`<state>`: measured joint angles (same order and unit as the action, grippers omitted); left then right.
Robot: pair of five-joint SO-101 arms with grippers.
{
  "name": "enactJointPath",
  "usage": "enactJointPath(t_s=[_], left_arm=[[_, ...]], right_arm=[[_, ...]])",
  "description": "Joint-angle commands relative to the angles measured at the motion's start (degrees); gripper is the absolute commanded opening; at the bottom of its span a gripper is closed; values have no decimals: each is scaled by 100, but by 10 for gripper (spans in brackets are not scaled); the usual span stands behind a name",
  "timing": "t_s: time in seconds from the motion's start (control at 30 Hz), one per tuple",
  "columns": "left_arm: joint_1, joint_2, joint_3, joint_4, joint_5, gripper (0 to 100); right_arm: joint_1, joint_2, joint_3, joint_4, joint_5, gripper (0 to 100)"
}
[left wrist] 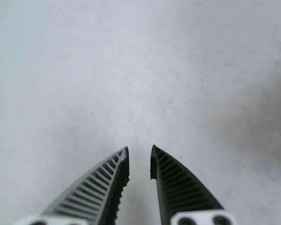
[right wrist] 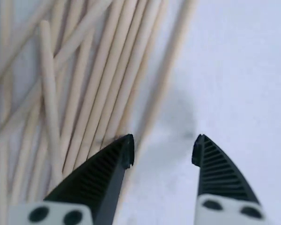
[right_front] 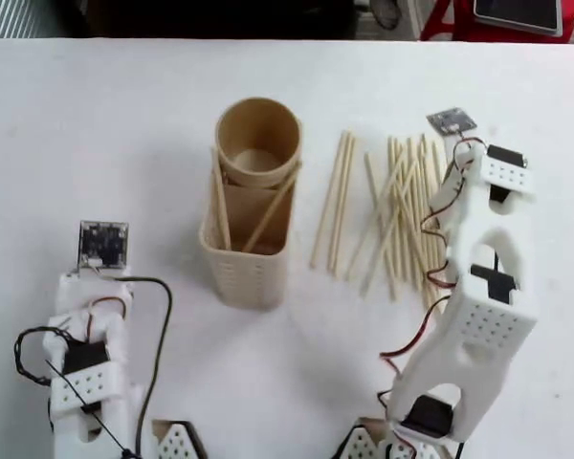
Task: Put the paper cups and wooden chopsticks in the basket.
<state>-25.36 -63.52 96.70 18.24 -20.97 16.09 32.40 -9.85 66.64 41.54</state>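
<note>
The right tool [right wrist: 163, 150] is held wide at the edge of the loose wooden chopsticks [right wrist: 107, 70]. The left tool [left wrist: 139, 161] is narrowly parted above the tabletop [left wrist: 131, 70]. A paper cup [right_front: 258, 139] is seated in the basket [right_front: 244, 277].

Bare counter [right_front: 124, 124] left of and behind the basket [right_front: 244, 273]; right of it, blocked by scattered chopsticks [right_front: 392, 210] with the right hand [right wrist: 161, 150] low over their outer edge; above it, mouth crowded by a paper cup [right_front: 258, 143] and two leaning sticks [right_front: 268, 218].

A robotics lab bench – white table [right_front: 96, 124], exposed circuit boards [right_front: 103, 243], loose wires [right_front: 163, 316]
</note>
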Motion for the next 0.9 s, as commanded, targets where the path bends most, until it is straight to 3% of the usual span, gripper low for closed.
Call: enactJointPath(t_s=[0.0,0.53,0.87], left_arm=[[-48,-92,-9,9,-70,98],[-48,-92,-9,9,-70,98],[-48,-92,-9,9,-70,98]], right_arm=[[-57,-374,-18,-48,-62,209],[-295,-822,273,66,-70,209],[-154,-57,273,-303,-53,209]])
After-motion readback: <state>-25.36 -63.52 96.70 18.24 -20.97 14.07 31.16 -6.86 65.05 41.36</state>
